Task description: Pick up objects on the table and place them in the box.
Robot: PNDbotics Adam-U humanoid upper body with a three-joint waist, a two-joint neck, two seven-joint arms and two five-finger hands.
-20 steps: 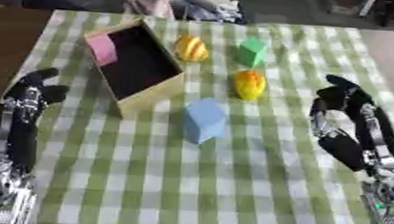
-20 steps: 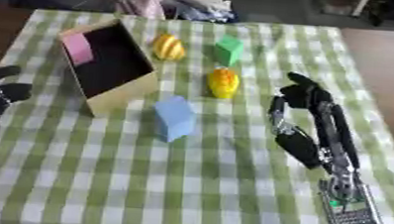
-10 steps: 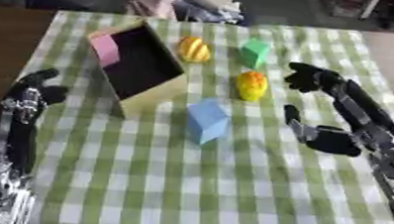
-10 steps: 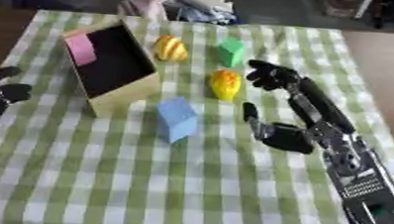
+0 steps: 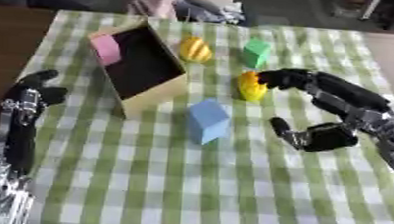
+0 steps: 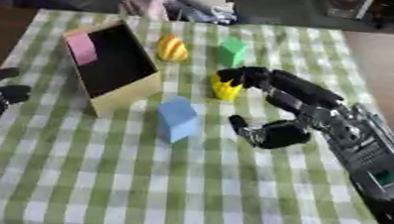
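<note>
While the yellow object stands on the checked surface just at the fingertips of the right hand, the step in hand looks like closing on it, and doing it well probably means bringing the spread fingers down over its far side with the thumb coming up on the near side, so that the piece sits between them rather than being nudged away. That hand is spread wide, fingers reaching forward and touching or nearly touching the object's right edge, thumb hanging lower and well clear of it; nothing is held yet. Beyond the fingers lies a green block, and further to the hand's left a yellow striped object. Near the thumb, to its left, stands a blue block. Further left again is the box, sitting flat with its opening facing up, a pink object against its far inner wall. The left hand rests idle at the surface's left edge, fingers relaxed and holding nothing.
</note>
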